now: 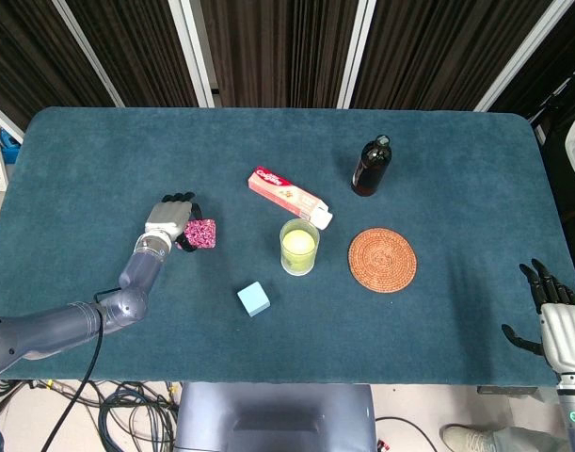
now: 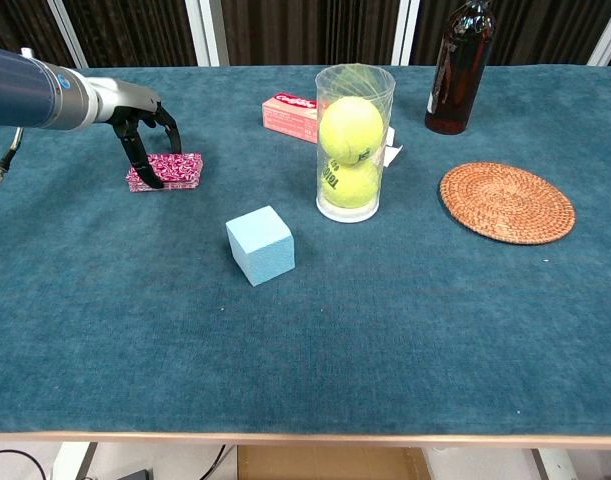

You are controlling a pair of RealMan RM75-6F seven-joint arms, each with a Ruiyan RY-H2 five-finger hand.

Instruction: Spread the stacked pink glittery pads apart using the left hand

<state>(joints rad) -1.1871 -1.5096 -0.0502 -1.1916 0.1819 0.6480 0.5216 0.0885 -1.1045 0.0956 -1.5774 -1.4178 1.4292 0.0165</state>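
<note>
The stacked pink glittery pads (image 1: 202,234) (image 2: 177,170) lie flat on the blue tablecloth at the left of the table, one on top of the other. My left hand (image 1: 174,219) (image 2: 139,118) arches over their left end. In the chest view one dark fingertip stands against the stack's near side and the others curl down behind its far side, so the hand grips the stack. My right hand (image 1: 553,318) hangs off the table's near right corner, fingers spread and holding nothing; the chest view does not show it.
A light blue cube (image 1: 253,298) (image 2: 260,245) sits near and right of the pads. Further right stand a clear tube of tennis balls (image 1: 299,247) (image 2: 353,140), a toothpaste box (image 1: 287,196) (image 2: 290,115), a dark bottle (image 1: 371,167) (image 2: 463,65) and a woven coaster (image 1: 382,260) (image 2: 506,202).
</note>
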